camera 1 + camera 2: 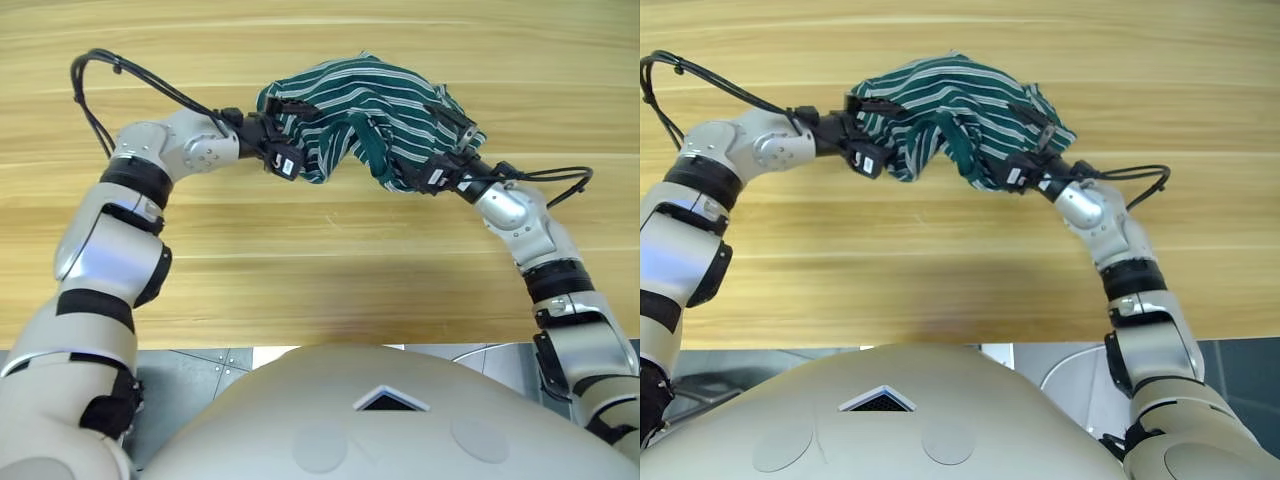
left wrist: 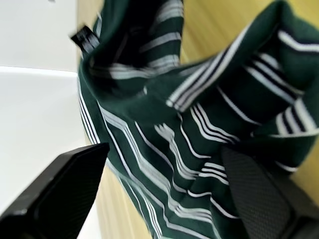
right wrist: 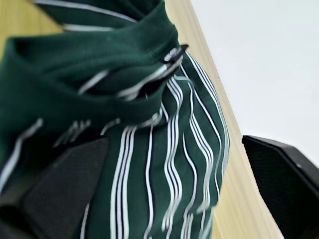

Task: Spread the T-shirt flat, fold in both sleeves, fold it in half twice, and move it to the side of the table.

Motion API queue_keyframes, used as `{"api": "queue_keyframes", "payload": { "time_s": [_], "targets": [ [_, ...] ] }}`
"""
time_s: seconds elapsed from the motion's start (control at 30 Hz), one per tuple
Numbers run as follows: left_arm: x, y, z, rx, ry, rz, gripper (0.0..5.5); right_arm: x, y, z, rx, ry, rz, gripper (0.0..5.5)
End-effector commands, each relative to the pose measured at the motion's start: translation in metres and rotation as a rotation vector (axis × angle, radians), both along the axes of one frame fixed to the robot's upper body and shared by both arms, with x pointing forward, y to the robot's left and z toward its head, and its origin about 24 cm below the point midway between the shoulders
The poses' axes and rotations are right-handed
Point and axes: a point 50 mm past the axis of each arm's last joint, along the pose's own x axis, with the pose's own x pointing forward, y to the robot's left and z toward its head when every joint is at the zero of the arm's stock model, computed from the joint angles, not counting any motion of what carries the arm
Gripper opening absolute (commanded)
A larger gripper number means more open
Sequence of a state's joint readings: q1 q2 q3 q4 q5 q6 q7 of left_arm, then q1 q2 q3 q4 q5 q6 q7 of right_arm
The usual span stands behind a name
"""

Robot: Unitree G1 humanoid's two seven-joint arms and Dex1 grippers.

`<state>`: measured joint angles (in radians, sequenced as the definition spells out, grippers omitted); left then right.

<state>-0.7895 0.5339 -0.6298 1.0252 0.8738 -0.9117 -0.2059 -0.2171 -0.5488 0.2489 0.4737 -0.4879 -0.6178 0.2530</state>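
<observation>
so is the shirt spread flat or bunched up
Bunched up: the shirt sits in a crumpled heap between the left gripper and right gripper.

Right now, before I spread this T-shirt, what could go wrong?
1. The T-shirt sits in a twisted heap between the left gripper and right gripper; closing there may pinch several layers, and pulling could tighten the twist.
2. Both grippers are open with a finger of each lying over the cloth; it might snag and drag when an arm moves.
3. No sleeve or hem stands out, so the next grasp may be a guess.
</observation>
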Motion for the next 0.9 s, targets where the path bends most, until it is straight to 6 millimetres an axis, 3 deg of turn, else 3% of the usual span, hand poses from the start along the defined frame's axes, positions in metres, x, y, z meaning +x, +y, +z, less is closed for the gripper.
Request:
{"api": "queue_keyframes", "payload": {
  "time_s": [0.03,0.23,0.47,0.9],
  "targets": [
    [-0.017,0.047,-0.022,0.211,0.103,0.058,4.13,-0.010,-0.018,0.002,-0.048,0.035,-0.002,4.90],
    [-0.019,0.068,-0.015,0.197,0.076,0.116,4.13,-0.020,-0.043,-0.003,-0.156,0.118,-0.007,4.90],
    [-0.032,0.073,-0.023,0.173,0.093,0.112,4.13,-0.019,-0.066,-0.018,-0.243,0.209,-0.060,4.90],
    [-0.026,0.063,0.000,-0.070,-0.006,0.133,4.13,-0.018,-0.039,0.026,0.102,0.130,0.076,4.90]
  ]
}}
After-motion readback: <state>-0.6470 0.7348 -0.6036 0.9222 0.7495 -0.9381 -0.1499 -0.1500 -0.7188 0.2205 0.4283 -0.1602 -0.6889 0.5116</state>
